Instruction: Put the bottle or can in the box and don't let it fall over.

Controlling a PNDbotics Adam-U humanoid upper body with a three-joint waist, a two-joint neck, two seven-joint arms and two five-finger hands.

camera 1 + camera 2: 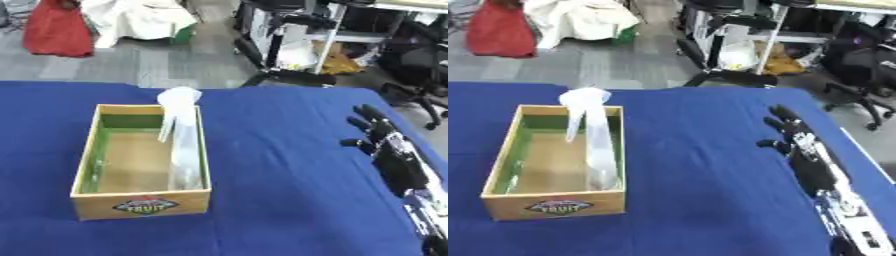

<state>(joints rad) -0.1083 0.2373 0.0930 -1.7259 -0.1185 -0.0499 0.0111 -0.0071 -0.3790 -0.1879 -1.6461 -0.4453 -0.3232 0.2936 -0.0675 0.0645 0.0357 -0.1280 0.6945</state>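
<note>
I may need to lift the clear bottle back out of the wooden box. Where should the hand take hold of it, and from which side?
Grip the clear bottle high on its body, just under the white top, coming from above and the right with the right hand. It stands upright against the wooden box's right wall, so its lower body is fenced in; only the part above the rim is free.

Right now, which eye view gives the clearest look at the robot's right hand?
The right eye view: the right hand sits well inside the picture, fingers straight and spread above the blue table, with the forearm trailing to the lower edge. The left eye view shows the same open hand, but closer to the right border, with less of the arm.
</note>
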